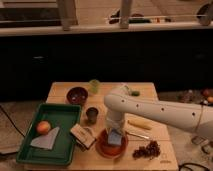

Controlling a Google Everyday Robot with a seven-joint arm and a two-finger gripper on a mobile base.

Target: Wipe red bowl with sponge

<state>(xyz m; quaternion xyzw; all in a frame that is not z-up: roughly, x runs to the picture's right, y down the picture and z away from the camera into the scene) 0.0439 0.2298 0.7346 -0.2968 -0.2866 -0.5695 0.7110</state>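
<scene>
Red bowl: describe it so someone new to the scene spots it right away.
On the wooden table, look at the front edge, right of the green tray. The red bowl sits under the gripper, with the light-blue sponge in it. It is wide, shallow and orange-red, unlike the deeper maroon bowl farther back.

My gripper (114, 131) hangs over the red bowl (111, 145), with the sponge (115, 138) under it inside that bowl. Left of my gripper lie a box-like block (82, 135) and the tray (50, 131); behind-left stands a cup (92, 114); right-front lie grapes (147, 149).
</scene>
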